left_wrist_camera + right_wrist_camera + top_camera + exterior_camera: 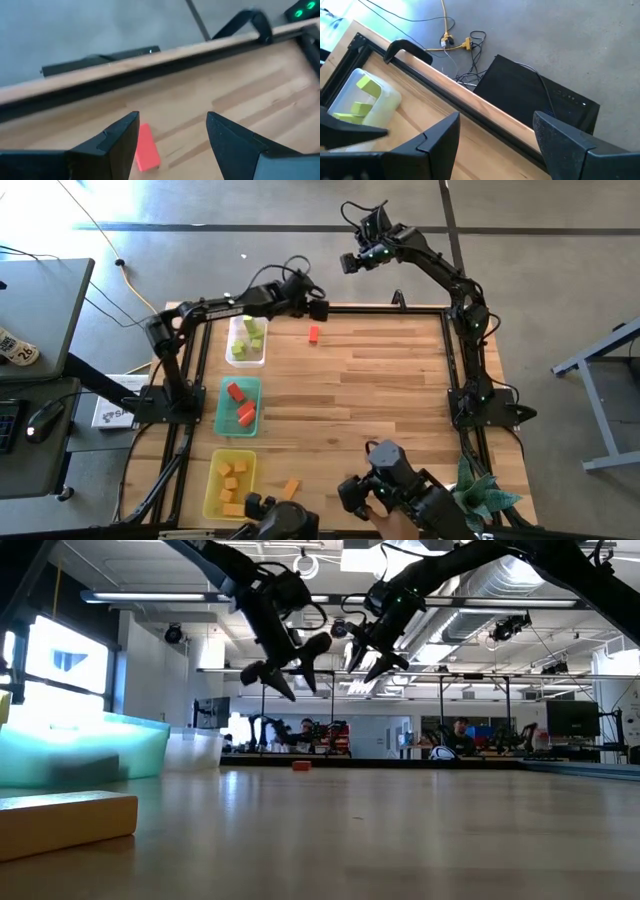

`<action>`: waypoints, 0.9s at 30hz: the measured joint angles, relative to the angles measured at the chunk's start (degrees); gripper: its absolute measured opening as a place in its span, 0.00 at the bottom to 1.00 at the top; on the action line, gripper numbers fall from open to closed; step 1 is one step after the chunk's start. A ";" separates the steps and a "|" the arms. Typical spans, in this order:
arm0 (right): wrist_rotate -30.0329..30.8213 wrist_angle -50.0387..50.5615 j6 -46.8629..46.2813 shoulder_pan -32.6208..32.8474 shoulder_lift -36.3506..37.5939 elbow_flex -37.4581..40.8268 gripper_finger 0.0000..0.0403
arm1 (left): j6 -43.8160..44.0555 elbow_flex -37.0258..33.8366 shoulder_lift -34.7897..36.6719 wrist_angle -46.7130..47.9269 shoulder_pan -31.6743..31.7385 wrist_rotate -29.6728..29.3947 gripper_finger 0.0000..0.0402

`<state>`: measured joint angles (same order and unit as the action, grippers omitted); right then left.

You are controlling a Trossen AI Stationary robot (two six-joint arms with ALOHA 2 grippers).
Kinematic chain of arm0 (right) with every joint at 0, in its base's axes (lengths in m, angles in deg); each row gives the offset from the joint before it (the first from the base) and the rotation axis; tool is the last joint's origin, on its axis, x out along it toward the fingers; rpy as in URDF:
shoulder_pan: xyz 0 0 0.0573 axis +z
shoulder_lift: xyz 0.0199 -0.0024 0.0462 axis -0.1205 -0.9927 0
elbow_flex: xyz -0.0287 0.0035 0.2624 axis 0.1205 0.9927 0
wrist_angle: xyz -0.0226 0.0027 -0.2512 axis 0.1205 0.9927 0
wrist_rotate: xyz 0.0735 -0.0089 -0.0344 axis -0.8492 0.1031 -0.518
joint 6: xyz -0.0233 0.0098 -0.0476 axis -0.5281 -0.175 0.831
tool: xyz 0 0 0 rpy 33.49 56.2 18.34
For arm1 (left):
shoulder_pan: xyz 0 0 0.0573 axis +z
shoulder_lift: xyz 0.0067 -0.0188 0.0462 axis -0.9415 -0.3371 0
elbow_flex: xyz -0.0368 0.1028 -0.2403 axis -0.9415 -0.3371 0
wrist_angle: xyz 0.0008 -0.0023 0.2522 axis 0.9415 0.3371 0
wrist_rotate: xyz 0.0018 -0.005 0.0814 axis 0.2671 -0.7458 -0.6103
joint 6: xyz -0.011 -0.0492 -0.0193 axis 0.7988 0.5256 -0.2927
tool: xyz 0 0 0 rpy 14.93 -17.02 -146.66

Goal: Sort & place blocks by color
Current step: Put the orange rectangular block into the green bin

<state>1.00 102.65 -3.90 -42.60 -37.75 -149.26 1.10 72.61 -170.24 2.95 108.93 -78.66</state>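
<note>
A white tag point(17, 350) on the desk beside the table seems to read "26"; nothing else is legible.

The wooden counter point(380, 390) carried three trays along its left side, a clear tray point(233, 338), a green tray point(224, 412) and a yellow tray point(213, 485), plus a loose red block point(313, 334) and an orange block point(291, 488).

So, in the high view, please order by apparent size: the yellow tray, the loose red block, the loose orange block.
1. Yellow tray, clearly largest.
2. and 3. Orange block and red block look alike; I would not rank them.
</note>
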 joint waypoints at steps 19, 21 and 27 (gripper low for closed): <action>-0.17 0.28 0.02 0.04 -0.02 0.00 0.59 | 6.48 -0.01 -12.28 -0.35 -1.11 4.80 0.55; -0.17 0.64 0.00 0.04 -0.02 0.00 0.59 | 6.79 -0.03 -12.72 -0.66 -1.07 4.78 0.55; -0.17 1.81 0.02 0.04 -0.04 0.00 0.59 | 6.88 0.00 -14.83 -0.48 -1.02 5.02 0.55</action>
<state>0.83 104.47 -3.88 -42.55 -37.80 -149.26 7.98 72.61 -185.07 2.47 107.90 -73.64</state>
